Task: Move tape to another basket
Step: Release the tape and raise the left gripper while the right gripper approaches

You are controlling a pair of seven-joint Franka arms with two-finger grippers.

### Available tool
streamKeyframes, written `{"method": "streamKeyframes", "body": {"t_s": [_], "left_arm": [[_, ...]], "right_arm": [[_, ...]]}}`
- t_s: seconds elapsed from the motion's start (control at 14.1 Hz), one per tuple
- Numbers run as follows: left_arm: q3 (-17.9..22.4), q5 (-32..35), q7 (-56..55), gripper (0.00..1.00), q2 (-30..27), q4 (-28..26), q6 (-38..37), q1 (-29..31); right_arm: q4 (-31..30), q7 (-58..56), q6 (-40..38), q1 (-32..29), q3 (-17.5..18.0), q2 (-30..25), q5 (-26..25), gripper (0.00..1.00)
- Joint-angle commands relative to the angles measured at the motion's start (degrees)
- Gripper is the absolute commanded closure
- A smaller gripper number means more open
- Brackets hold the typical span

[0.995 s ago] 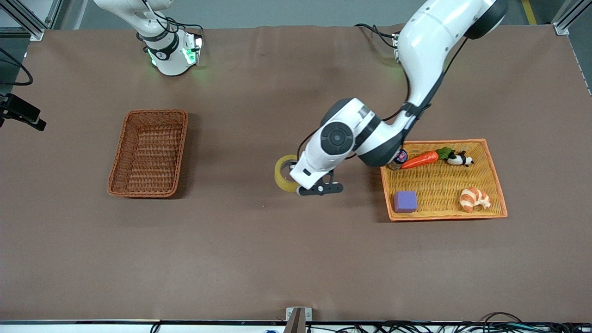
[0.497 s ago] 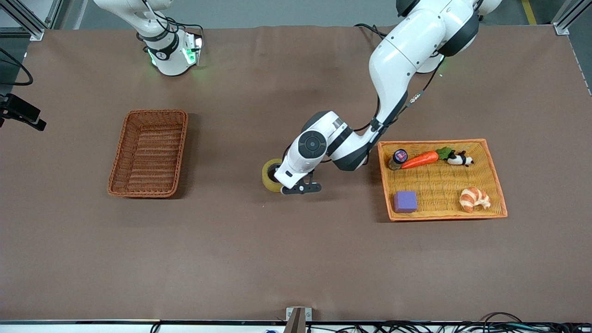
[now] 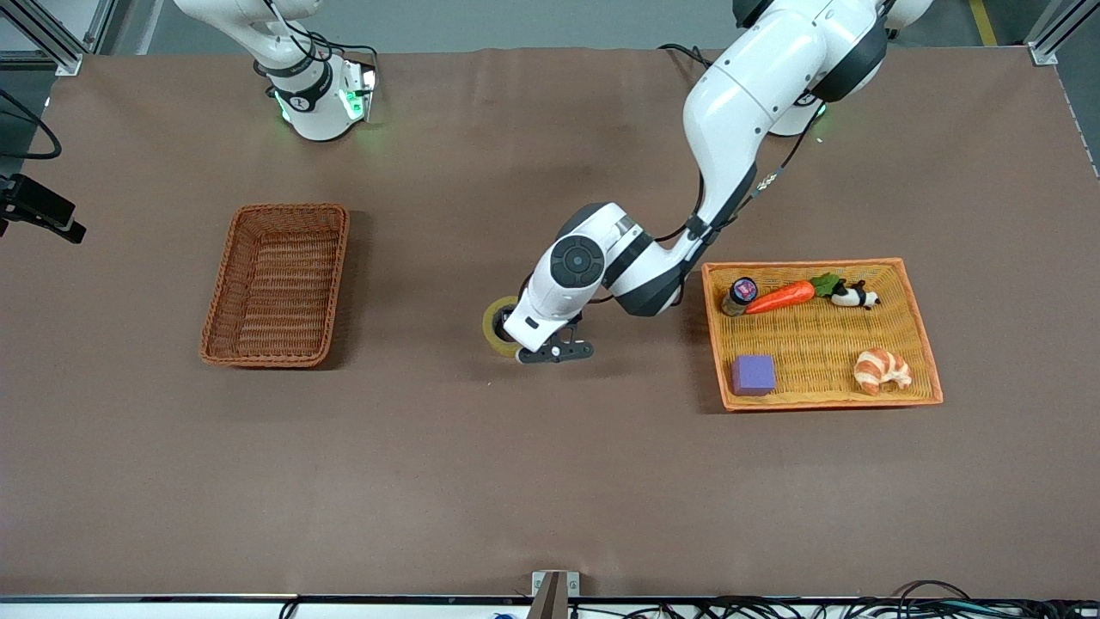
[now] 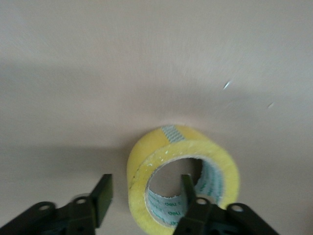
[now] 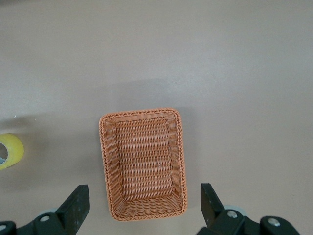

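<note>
The tape (image 3: 494, 325), a yellowish roll with a grey core, is near the table's middle, between the basket (image 3: 277, 284) and the orange tray. My left gripper (image 3: 517, 339) is over it and open. In the left wrist view its fingers (image 4: 104, 195) straddle one wall of the tape (image 4: 183, 147): one sits inside the ring, the other outside with a gap. I cannot tell whether the tape rests on the cloth. My right gripper (image 5: 144, 210) is open and empty, high over the basket (image 5: 143, 164), at the front view's left edge. The tape (image 5: 10, 151) shows at the right wrist view's edge.
The shallow orange tray (image 3: 911, 309) at the left arm's end holds a carrot (image 3: 782, 297), a small bottle (image 3: 739, 295), a panda toy (image 3: 853, 297), a purple block (image 3: 754, 375) and a croissant (image 3: 881, 370). Brown cloth covers the table.
My left arm has carried the tape away from the orange tray toward the basket, slowing in the last half second. The right arm has not moved.
</note>
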Motion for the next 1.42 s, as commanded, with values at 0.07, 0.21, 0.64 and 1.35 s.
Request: {"method": "streamKeyframes", "body": {"t_s": [0.07, 0.21, 0.64, 1.35], "left_arm": [[1.6, 1.4, 0.2, 0.0, -15.4, -2.5, -11.7, 6.8], [1.7, 3.0, 1.0, 0.0, -21.5, -2.9, -17.8, 11.8], [0.9, 10.7, 21.0, 0.0, -35.5, -5.5, -32.1, 20.3], [1.2, 0.4, 41.2, 0.0, -47.1, -15.8, -33.4, 34.6]], "right_arm": [[0.5, -0.1, -0.6, 2.7, 1.4, 0.8, 1.2, 0.0], [0.5, 0.5, -0.1, 4.3, 5.3, 2.2, 1.1, 0.0], [0.4, 15.2, 6.7, 4.5, 20.7, 12.8, 1.1, 0.0], [-2.2, 26.8, 31.2, 15.5, 25.4, 34.9, -7.6, 0.0]]}}
